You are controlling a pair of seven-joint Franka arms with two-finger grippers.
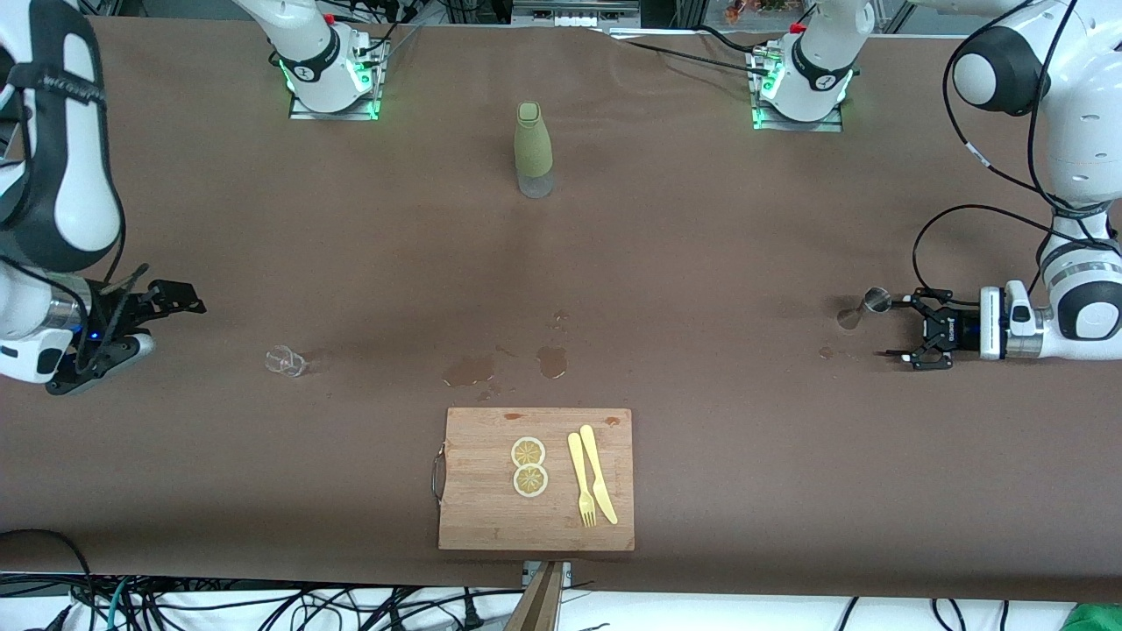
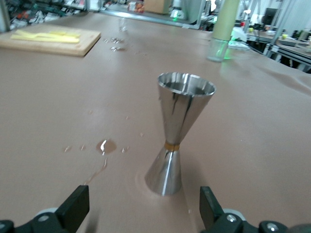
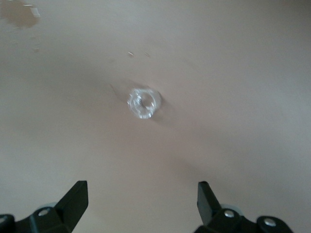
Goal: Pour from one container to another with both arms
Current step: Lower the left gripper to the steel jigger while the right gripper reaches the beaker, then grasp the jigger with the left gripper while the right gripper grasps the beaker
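The small steel jigger [image 1: 863, 308] stands upright on the brown table toward the left arm's end. My left gripper [image 1: 890, 328] is low beside it, open, and the jigger [image 2: 180, 141] stands just ahead of the fingertips, untouched. The tiny clear glass cup [image 1: 287, 360] sits on the table toward the right arm's end. My right gripper [image 1: 180, 305] hovers open above the table beside the cup and holds nothing. In the right wrist view the cup [image 3: 144, 103] shows from above, ahead of the open right gripper [image 3: 142, 194].
A tall olive-green bottle [image 1: 532, 149] stands mid-table near the bases. A wooden cutting board [image 1: 473, 517] near the front edge carries two lemon slices [image 1: 529, 466], a yellow fork and a knife. Wet patches [image 1: 551, 360] lie just above the board in the front view.
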